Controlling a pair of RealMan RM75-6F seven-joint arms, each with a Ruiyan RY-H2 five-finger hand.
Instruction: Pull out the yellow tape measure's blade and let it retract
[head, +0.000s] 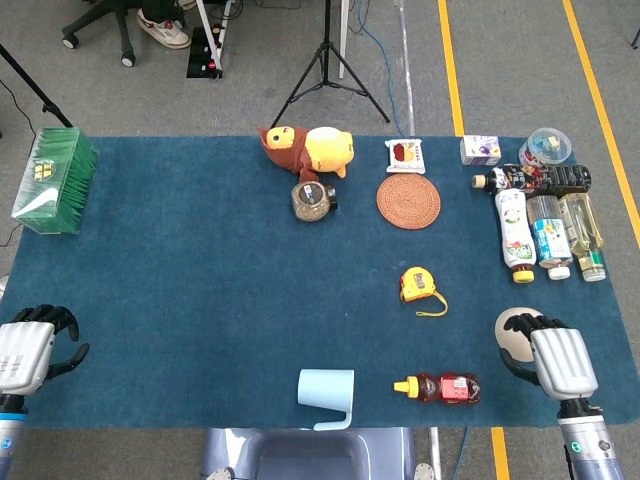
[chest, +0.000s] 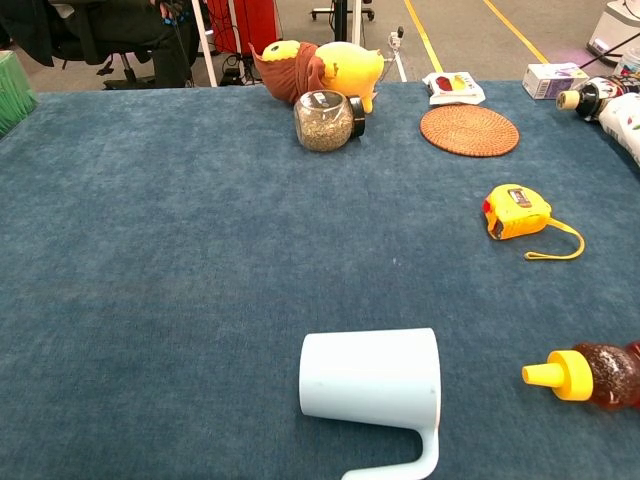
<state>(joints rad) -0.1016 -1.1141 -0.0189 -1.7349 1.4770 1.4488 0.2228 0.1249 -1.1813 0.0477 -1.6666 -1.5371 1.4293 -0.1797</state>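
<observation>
the left hand (head: 25, 352) rests empty, fingers apart, at the bench's (head: 200, 270) near left corner. the yellow tape measure (head: 414, 284) lies right of centre, untouched. the right hand (head: 552, 358), empty with fingers loosely curved, sits beside a pale round object (head: 512, 326).

On the desk (head: 200, 290), the tape measure (head: 415, 283) lies centre-right. The woven mat (head: 408, 201) sits at its 12 o'clock, the sauce bottle (head: 442, 387) at 6, the mug (head: 327, 391) at 7, the jar (head: 311, 199) at 10.
</observation>
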